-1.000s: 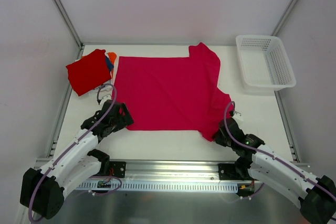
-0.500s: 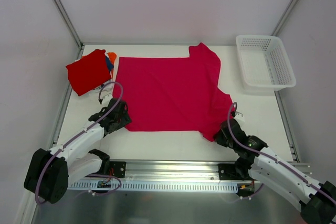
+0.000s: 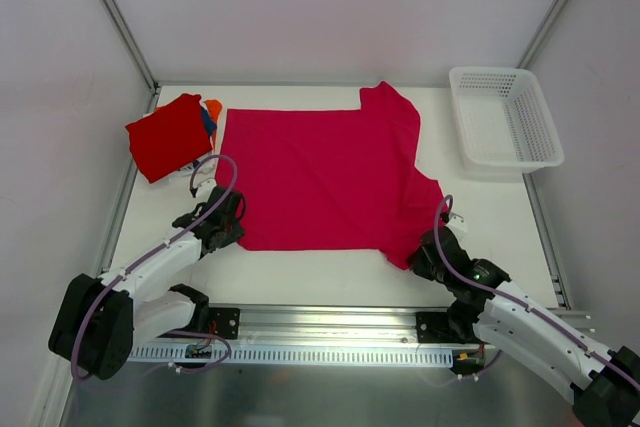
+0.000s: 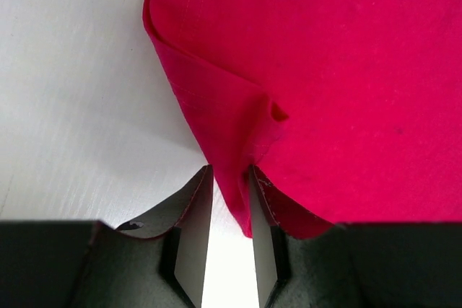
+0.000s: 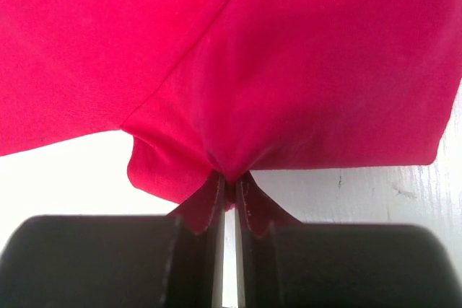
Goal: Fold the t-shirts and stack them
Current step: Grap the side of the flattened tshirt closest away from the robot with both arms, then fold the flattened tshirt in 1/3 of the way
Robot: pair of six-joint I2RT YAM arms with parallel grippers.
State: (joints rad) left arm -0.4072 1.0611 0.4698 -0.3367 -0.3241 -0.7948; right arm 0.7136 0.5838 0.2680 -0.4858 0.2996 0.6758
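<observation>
- Top view: a pink shirt [image 3: 320, 177] lies spread flat on the table [image 3: 330, 269]. The left gripper [image 3: 236, 230] is at its near left corner and the right gripper [image 3: 420, 257] at its near right flap.
- Only this view shows a folded red shirt [image 3: 168, 135] well beyond the left fingers, with orange [image 3: 212, 107] and blue [image 3: 207, 122] cloth peeking from under it. It also shows a basket [image 3: 500, 72] far beyond the right fingers.
- Left wrist view alone shows the grip. The folded-over corner of the shirt sits between the 2 fingers [image 4: 195, 236], which stand close together with a slit of table showing behind the cloth. Whether they pinch it cannot be told.
- Right wrist view alone shows the right fingers [image 5: 253, 207] clenched on a bunched tuck of pink cloth, which fans out ahead of the tips.
- The shirt's long axis runs left to right. Its straight hem edge is on the left and the sleeves are on the right, 1 pointing away from the arms.
- Compared with 1 second ago, the left gripper has shifted slightly along the hem corner. The shirt and the right gripper have not moved.
</observation>
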